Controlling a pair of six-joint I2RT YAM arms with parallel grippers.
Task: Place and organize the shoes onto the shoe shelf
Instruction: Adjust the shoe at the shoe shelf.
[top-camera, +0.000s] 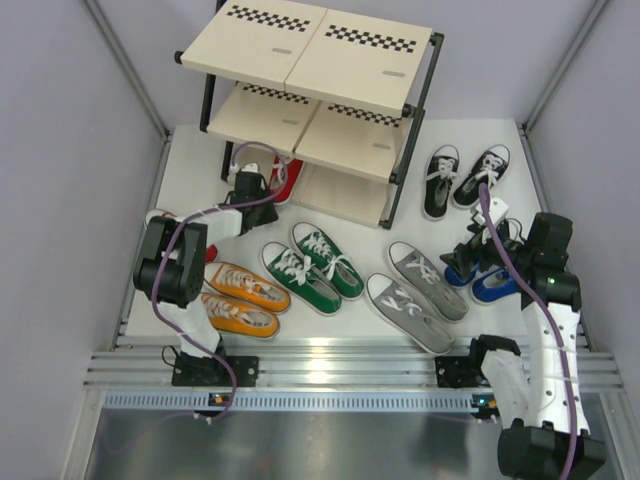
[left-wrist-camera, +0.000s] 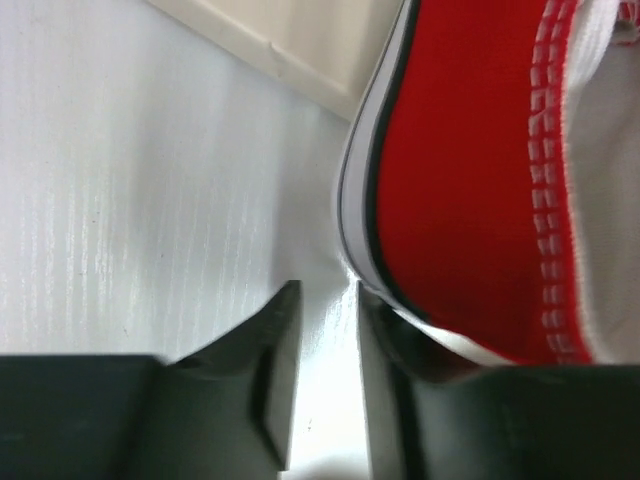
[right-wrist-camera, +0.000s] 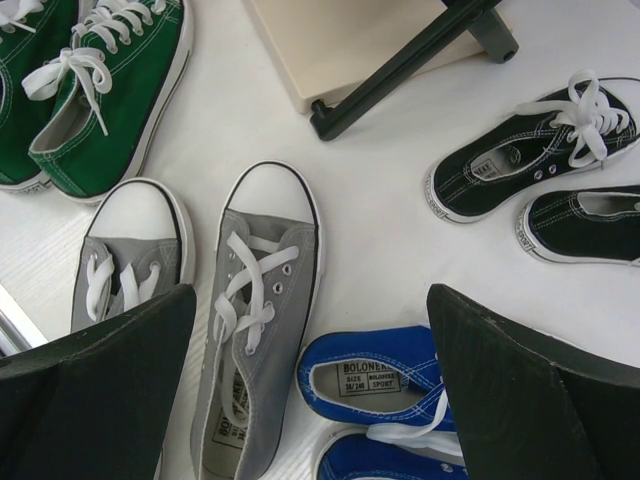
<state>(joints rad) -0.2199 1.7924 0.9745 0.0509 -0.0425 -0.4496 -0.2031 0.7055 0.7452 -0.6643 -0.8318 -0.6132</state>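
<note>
**Materials / finish check**

- shoe shelf (top-camera: 310, 45): beige panels look like matt wood with a printed checker strip. Frame is black tube, metal-looking, satin.
- red shoe (left-wrist-camera: 460, 180), on the shelf's bottom panel: woven canvas, raised white stitching, smooth glossy white rubber sole with a black line.
- grey shoes (right-wrist-camera: 250, 300), in front of the shelf: matt canvas, smooth white rubber toe caps, flat cloth laces.
- surface (left-wrist-camera: 150, 200): white, finely ribbed, semi-gloss, throws reflections.
- left pincer (left-wrist-camera: 328, 300): fingers (left-wrist-camera: 270, 370) black, matt, plastic-looking.
</note>
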